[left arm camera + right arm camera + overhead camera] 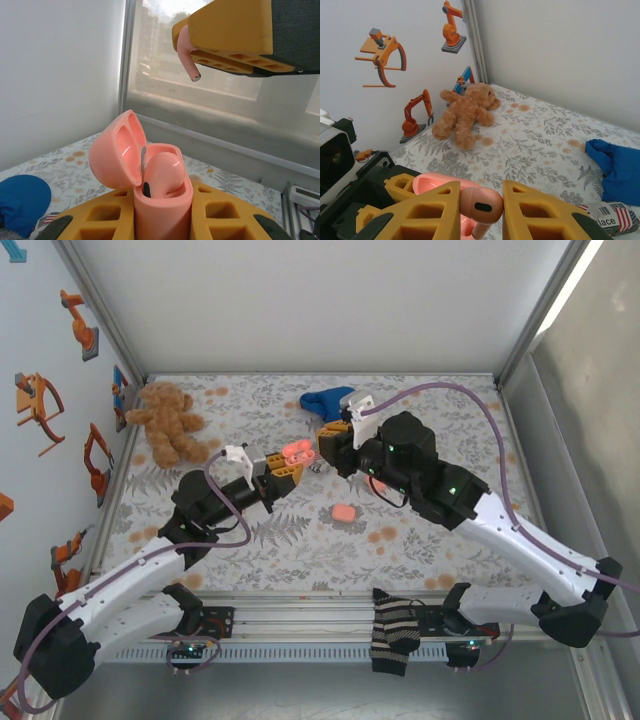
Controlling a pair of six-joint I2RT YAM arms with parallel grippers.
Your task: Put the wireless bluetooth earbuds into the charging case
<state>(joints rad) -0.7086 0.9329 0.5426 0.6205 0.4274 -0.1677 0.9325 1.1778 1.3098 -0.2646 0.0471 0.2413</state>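
My left gripper (164, 202) is shut on the pink charging case (160, 210), which it holds upright with the lid (116, 150) swung open to the left. One earbud (164, 172) sits inside the case. My right gripper (481, 192) is shut on a second coral-pink earbud (481, 205), stem pointing down, just above the open case (432, 181). In the left wrist view that earbud's stem (188, 59) hangs above and to the right of the case. From the top, the left gripper (285, 468), the case (295, 452) and the right gripper (330, 443) meet mid-table.
Another pink rounded box (344, 512) lies on the floral cloth in front of the grippers. A teddy bear (170, 422) is at the back left, a blue cloth (325, 400) at the back. A small printed packet (607, 217) lies nearby. A striped sock (393, 632) hangs over the front rail.
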